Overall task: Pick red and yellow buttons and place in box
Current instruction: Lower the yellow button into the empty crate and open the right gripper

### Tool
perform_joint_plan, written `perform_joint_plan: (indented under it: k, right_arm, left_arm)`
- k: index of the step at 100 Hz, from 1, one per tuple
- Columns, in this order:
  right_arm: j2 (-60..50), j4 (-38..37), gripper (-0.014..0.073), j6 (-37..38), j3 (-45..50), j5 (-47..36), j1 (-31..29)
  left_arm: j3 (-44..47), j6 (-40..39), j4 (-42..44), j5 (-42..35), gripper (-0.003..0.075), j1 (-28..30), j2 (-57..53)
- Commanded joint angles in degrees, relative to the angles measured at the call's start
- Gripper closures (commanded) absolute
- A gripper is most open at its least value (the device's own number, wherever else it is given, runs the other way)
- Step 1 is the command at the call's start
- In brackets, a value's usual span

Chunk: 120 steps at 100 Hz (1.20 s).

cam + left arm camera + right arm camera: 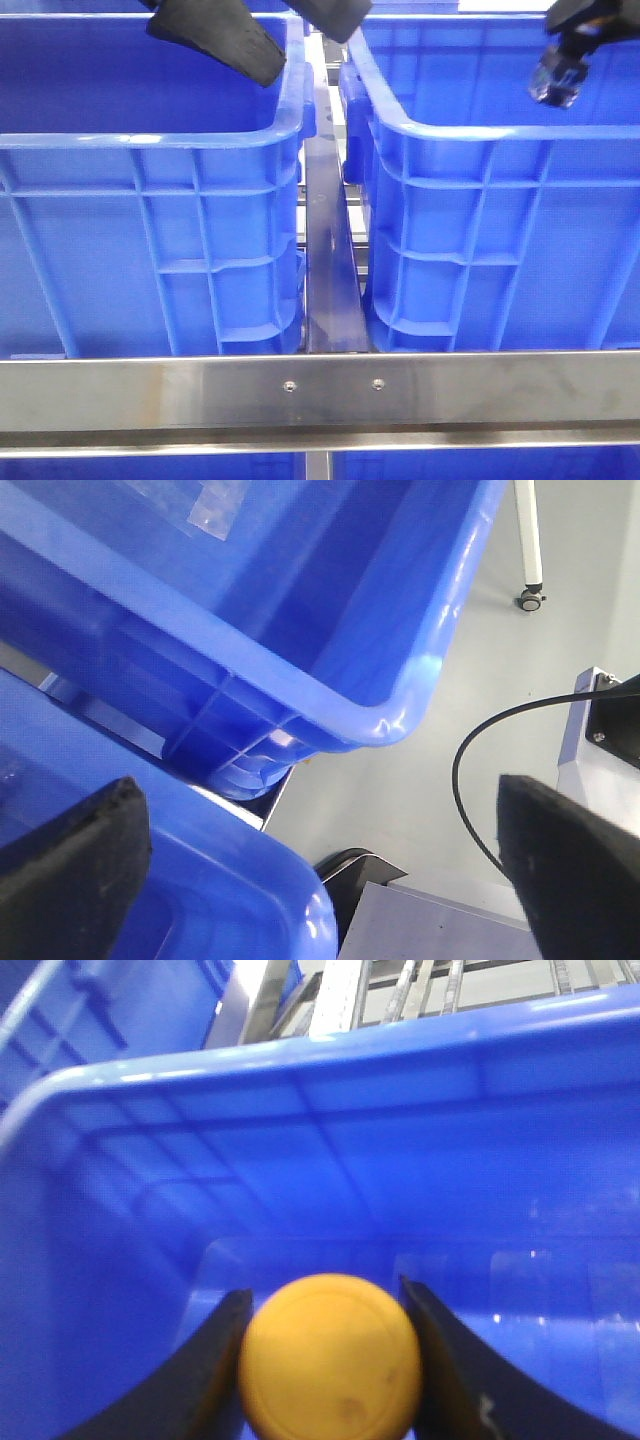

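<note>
A yellow button [328, 1360] is pinched flat between the two black fingers of my right gripper [325, 1305], which is shut on it. Behind it are the inner walls and floor of a blue box [300, 1160]. In the front view the right arm's wrist [565, 65] shows, above the right blue box [480, 130]. My left gripper [315, 815] is open and holds nothing. It hangs over the near corner of a blue box [240, 880], and its fingers [225, 40] show above the left box [150, 140]. The red button is out of view.
The two alike blue boxes stand side by side with a narrow metal rail [328, 260] between them. A steel frame bar [320, 390] runs across the front. Grey floor [430, 740], a black cable [470, 740] and a castor leg [530, 590] lie beyond the crates.
</note>
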Motion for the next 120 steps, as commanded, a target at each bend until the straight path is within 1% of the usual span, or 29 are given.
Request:
perform_joint_plan:
  k: [1,27,38,56,73,80,92,99,103,120]
  right_arm:
    - [1.1,2.2,0.0393,-2.0,-4.5,0.3,0.4]
    - [11.2,2.2,0.0393,-4.8,-11.6,-0.2,1.5]
    - [14.5,2.2,0.0393,-6.7,-14.0,-2.0,2.0]
    - [18.4,2.5,0.0393,-6.8,-16.0,-2.1,2.2]
    - [19.5,2.5,0.0383,-6.8,-16.3,-2.7,2.4]
    - [19.5,2.5,0.0324,-6.8,-16.3,-2.7,2.4]
    - [19.5,2.5,0.0115,-6.8,-16.3,-2.5,2.4]
    - [19.3,2.5,0.0039,-6.8,-16.3,-2.4,2.4]
    - [19.1,2.5,0.0028,-6.8,-16.3,-2.4,2.4]
    - [16.4,2.5,0.0036,-6.8,-15.5,-2.4,2.4]
  left_arm:
    - [-1.5,0.0,-3.5,-0.6,0.006,-0.3,-2.4]
    - [-1.5,0.0,-3.5,-1.0,0.006,-0.3,-2.4]
    - [-1.5,0.0,-3.5,-1.0,0.006,-0.3,-2.4]
    - [-1.5,0.0,-3.5,-1.1,0.006,-0.3,-2.3]
    - [-1.5,0.0,-3.5,-1.1,0.006,-0.3,-2.3]
    - [-1.5,0.0,-3.5,-1.1,0.006,-0.3,-2.3]
    - [-1.5,0.0,-3.5,-1.1,0.006,-0.3,-2.3]
    - [-1.5,0.0,-3.5,-1.1,0.006,-0.3,-2.3]
    - [-1.5,0.0,-3.5,-1.1,0.006,-0.3,-2.3]
    - [-1.5,0.0,-3.3,-1.1,0.006,-0.3,-2.3]
